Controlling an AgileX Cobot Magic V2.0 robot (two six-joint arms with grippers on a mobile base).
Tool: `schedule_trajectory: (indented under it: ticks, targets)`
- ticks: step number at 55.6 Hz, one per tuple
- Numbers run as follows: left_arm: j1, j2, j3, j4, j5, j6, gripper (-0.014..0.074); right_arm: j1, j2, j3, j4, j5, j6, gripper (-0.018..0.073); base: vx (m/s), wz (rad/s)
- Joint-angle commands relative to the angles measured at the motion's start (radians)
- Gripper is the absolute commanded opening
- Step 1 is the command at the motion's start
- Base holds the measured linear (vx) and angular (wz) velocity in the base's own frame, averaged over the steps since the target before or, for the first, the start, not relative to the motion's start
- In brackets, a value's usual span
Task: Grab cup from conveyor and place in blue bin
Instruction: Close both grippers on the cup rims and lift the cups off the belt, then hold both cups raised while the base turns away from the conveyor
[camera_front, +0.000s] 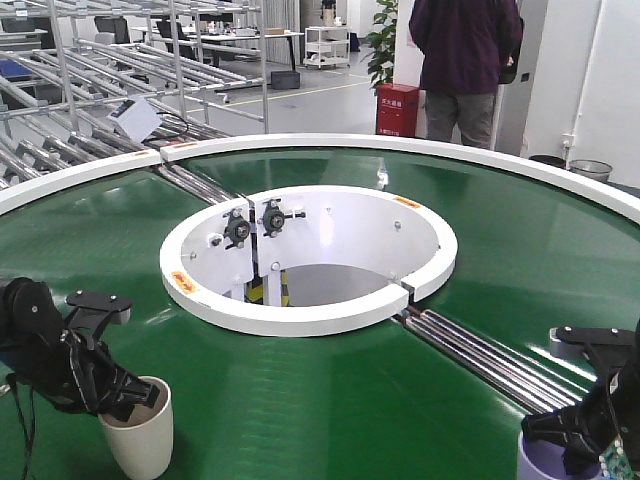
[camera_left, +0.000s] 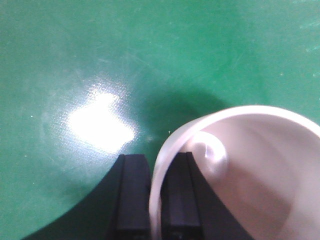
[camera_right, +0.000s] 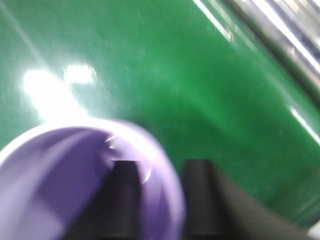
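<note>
cream cup (camera_front: 140, 440) was upright at the near left of the conveyor (camera_front: 330, 400) belt, its wall pinched between the left gripper (camera_front: 128, 395) fingers. the right gripper (camera_front: 572, 440) was closing on a purple cup (camera_front: 540, 462) wall, near right.

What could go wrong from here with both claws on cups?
1. The left claw pinches the white cup by its thin wall alone, one finger inside; it may tilt or slip on lifting.
2. The right claw is closing on the purple cup likewise, close to the steel rollers; a dropped cup could roll there.
</note>
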Motion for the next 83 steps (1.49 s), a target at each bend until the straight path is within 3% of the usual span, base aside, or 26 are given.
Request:
schedule_trajectory:
  ticks: [1,3,12,29,39,49,56,64,70,83]
  targets:
    - [-0.001,-0.052,-0.029,-0.004,-0.039,-0.002,-0.0008,-0.003,-0.043,-0.031,-0.012,-0.057,-0.011,0.0025,0.00,0.00]
    - [-0.001,-0.052,-0.029,-0.004,-0.037,-0.002,-0.0008,-0.003,-0.043,-0.031,-0.012,-0.061,-0.016,-0.0017,0.00,0.00]
    - [-0.001,-0.058,-0.029,-0.004,-0.030,-0.009,-0.0006,0.000,-0.074,-0.031,0.009,-0.073,-0.058,-0.0014,0.00,0.00]
    - [-0.003,-0.232,-0.021,-0.032,-0.084,0.036,-0.0006,0.000,-0.242,-0.031,0.258,-0.211,-0.244,-0.0009,0.00,0.00]
    - [-0.003,-0.396,-0.020,-0.073,-0.111,0.101,-0.0006,0.012,-0.327,-0.031,0.338,-0.256,-0.353,-0.0009,0.00,0.00]
    - [-0.003,-0.538,-0.020,-0.184,-0.134,0.129,-0.0006,0.138,-0.402,-0.031,0.331,-0.342,-0.367,-0.0009,0.00,0.00]
    - [-0.003,-0.627,-0.018,-0.185,-0.137,0.149,-0.0004,0.228,-0.441,-0.031,0.278,-0.383,-0.284,-0.0009,0.00,0.00]
    - [-0.003,-0.759,0.083,-0.184,-0.214,0.152,-0.0003,0.227,-0.507,-0.031,0.118,-0.364,-0.118,-0.0009,0.00,0.00]
    - [-0.003,-0.873,0.241,-0.184,-0.296,0.152,-0.0003,0.227,-0.565,-0.030,-0.016,-0.322,-0.054,-0.0009,0.00,0.00]
    - [-0.002,-1.038,0.428,-0.184,-0.387,0.152,0.0000,0.228,-0.660,0.049,-0.036,-0.360,-0.055,-0.0009,0.00,0.00]
